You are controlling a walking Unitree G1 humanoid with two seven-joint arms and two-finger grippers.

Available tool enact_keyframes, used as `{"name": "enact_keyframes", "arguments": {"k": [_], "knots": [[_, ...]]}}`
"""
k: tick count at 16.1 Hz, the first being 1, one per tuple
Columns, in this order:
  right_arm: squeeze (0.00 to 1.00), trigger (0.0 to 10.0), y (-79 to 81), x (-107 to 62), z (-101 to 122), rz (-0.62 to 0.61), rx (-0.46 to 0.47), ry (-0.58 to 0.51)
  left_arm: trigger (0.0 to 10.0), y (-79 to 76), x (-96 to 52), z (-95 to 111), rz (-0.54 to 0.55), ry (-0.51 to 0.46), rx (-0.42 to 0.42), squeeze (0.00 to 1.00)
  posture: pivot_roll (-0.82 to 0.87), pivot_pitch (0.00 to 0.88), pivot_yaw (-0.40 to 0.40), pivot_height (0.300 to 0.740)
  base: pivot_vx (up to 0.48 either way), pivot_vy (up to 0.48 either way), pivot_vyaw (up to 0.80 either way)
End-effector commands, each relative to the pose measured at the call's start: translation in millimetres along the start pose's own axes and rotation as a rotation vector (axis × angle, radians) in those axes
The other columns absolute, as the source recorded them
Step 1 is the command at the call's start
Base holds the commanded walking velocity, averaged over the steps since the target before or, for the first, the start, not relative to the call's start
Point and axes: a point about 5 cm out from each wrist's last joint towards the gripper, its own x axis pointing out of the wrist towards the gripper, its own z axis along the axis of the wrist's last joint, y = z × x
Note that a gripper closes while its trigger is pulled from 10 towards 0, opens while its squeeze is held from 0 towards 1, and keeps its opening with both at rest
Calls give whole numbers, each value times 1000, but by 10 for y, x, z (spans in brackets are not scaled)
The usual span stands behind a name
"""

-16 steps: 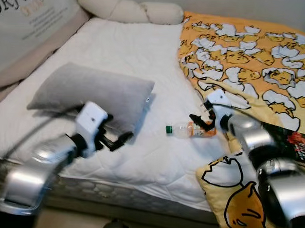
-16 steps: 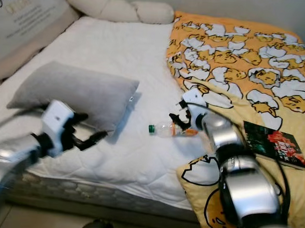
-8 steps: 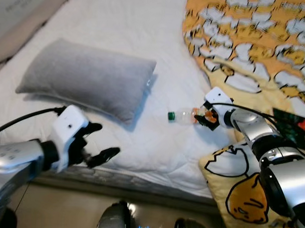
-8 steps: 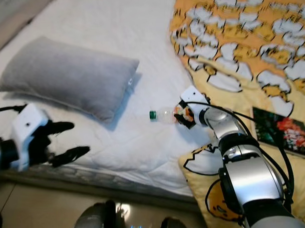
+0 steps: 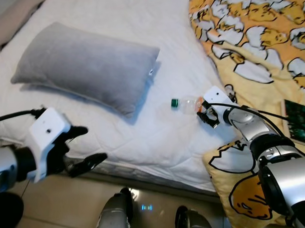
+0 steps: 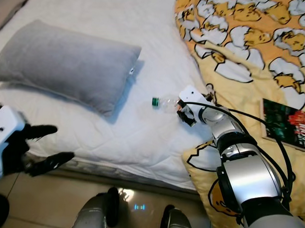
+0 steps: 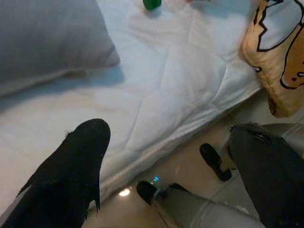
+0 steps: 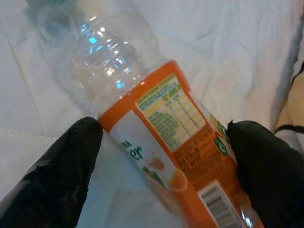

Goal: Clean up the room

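- Reaching across the bed, the right gripper has its two black fingers set either side of a plastic bottle with an orange label and green cap.
- Seen from the right wrist, the fingers are spread a little wider than the bottle and bracket the labelled part; whether the pads already touch it I cannot tell, and nothing is gripped yet.
- Lying on its side, the bottle rests on the white mattress cover near the bed's front edge, between the grey pillow and the yellow patterned blanket, cap pointing toward the pillow.
- Hanging off the bed's front edge over the floor, the left gripper has its fingers apart and holds nothing (idle, by the look of it).
- Step in hand, as I judge it: picking up the stray bottle. Next comes closing the fingers squarely on the label and lifting gently, since a thin, empty-looking bottle may roll or squirt out.
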Motion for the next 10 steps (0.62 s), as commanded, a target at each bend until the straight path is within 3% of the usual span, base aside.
{"name": "enact_keyframes", "arguments": {"k": [1,6,7,8,9,10], "knots": [[0,10000,1,8,13,-6,-39,15,10000,-43,-59,16,-3,12,20,0,360,297,10,740,0,0,0],[0,10000,120,4,-121,139,-25,106,10000,-152,-117,-1,-44,23,7,0,366,287,-9,740,0,0,0],[0,6941,118,2,-122,143,-16,107,10000,-170,-122,1,-65,21,2,0,364,286,-11,740,0,0,0],[0,1294,113,0,-121,144,-18,107,10000,-183,-123,3,-82,22,-2,0,362,284,-12,740,0,0,0],[0,0,98,-4,-115,147,-17,106,10000,-212,-123,3,-116,29,-1,0,361,280,-14,740,0,0,0],[0,0,82,-8,-108,145,-20,107,10000,-238,-125,0,-142,39,1,0,360,277,-13,740,0,0,0]]}}
